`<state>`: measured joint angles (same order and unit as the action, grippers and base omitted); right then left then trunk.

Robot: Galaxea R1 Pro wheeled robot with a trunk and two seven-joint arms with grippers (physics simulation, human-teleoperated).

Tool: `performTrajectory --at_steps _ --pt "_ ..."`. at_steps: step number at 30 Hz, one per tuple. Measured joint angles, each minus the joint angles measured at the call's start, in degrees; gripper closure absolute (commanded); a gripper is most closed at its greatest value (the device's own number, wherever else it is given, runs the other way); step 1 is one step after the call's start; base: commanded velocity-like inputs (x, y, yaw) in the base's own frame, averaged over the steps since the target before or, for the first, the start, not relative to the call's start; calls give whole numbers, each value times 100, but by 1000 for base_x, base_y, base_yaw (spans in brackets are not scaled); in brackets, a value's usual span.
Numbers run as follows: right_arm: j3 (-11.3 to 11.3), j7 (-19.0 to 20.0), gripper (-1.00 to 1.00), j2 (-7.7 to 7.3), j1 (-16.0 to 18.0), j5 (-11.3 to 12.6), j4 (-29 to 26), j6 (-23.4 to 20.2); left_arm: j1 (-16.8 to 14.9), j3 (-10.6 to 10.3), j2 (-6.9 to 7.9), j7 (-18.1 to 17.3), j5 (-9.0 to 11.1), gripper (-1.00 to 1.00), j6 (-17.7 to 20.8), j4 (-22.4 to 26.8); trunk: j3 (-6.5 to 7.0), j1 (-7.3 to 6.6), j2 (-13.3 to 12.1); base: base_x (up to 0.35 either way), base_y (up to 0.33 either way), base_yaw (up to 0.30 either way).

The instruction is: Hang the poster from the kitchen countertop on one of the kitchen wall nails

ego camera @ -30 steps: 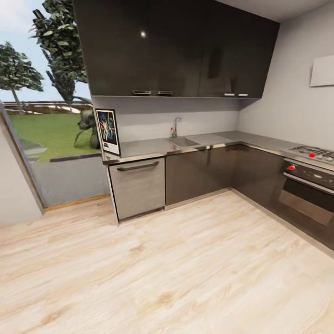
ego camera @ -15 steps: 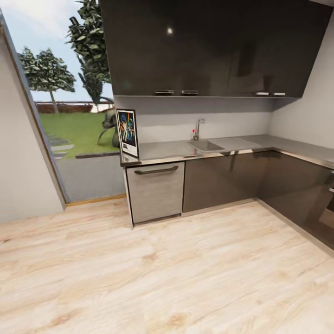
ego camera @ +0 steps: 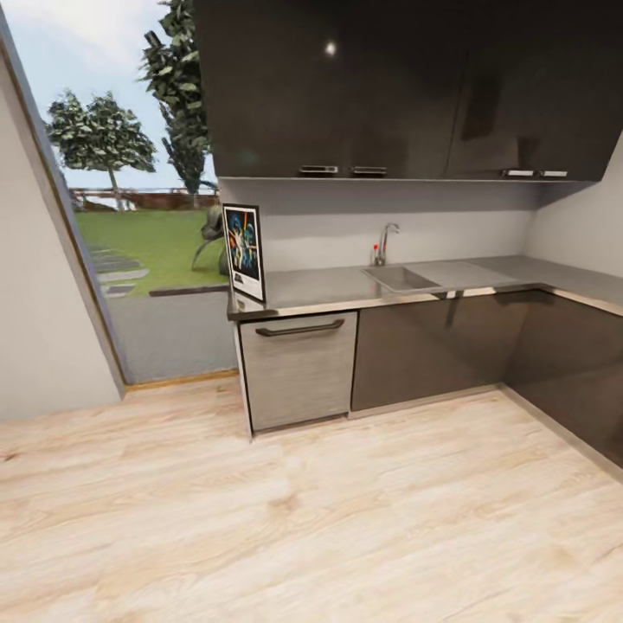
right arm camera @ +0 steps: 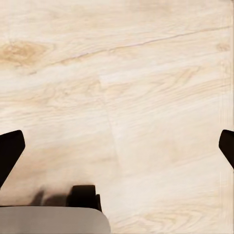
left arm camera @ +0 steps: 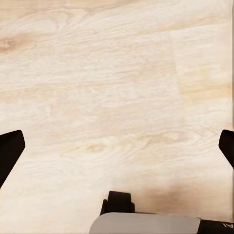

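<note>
The poster stands upright at the left end of the grey metal kitchen countertop, leaning by the wall; its black frame, white border and dark blue artwork show. In the left wrist view my left gripper is open, with black fingertips far apart over bare wood floor. In the right wrist view my right gripper is open too, its fingertips spread above the floor and nothing between them.
An inset sink with a chrome tap sits mid-counter. Dark wall cabinets hang above it, and a steel dishwasher front sits below the poster. A glass opening to the garden is at the left. Pale wood floor stretches before the counter.
The whole head view has shifted as the camera turned left: the cooker has left the picture on the right, and the poster and sink now sit further right.
</note>
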<state>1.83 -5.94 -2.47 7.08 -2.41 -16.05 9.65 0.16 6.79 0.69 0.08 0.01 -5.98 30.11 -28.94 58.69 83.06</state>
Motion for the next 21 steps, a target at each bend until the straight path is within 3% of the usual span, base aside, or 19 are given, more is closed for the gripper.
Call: performTrajectory --at_steps 8,14,21 --pt "0 -1 -100 2 0 2 -6 0 0 26 50 0 5 -100 1 3 0 0 0 323 -151 0" --pt "0 0 -100 2 0 1 -8 0 0 326 64 -11 7 -100 -6 5 0 0 0 316 -148 0" --pt "0 0 -100 2 0 2 -9 4 0 426 68 -19 7 -100 -17 14 0 1 0 261 -90 0"
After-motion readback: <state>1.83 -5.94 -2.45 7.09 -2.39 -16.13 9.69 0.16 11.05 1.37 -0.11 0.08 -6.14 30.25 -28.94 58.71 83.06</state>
